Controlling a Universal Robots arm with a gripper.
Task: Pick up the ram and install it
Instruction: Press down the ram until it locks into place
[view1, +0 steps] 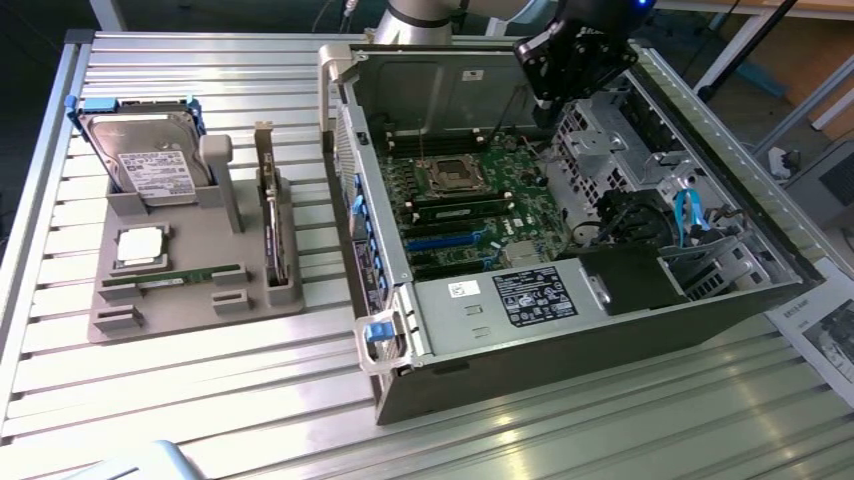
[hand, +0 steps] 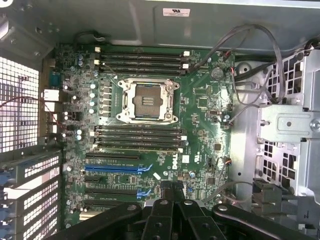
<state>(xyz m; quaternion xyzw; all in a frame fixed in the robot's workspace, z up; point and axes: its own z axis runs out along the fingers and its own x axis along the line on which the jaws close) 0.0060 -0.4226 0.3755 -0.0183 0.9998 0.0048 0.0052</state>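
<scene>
The ram (view1: 174, 277) is a thin green stick lying flat in a slot near the front of the grey holder (view1: 200, 310), at the exterior view's left. My gripper (view1: 558, 100) hangs over the far end of the open computer case (view1: 534, 340), well away from the stick. In the wrist view the gripper (hand: 176, 202) is shut, its dark fingers (hand: 161, 212) pressed together with nothing between them. Beneath it lies the green motherboard (hand: 200, 115), with the empty CPU socket (hand: 147, 101) and rows of long dark memory slots (hand: 140, 138) on either side of it.
The holder also carries a hard drive (view1: 144, 160), a square silver CPU chip (view1: 140, 247) and a dark expansion card (view1: 274, 235) standing on edge. Inside the case, a metal drive cage (hand: 287, 125) and loose cables (hand: 250, 65) flank the motherboard. A silver-grey power supply (view1: 534, 295) sits at the case's near end.
</scene>
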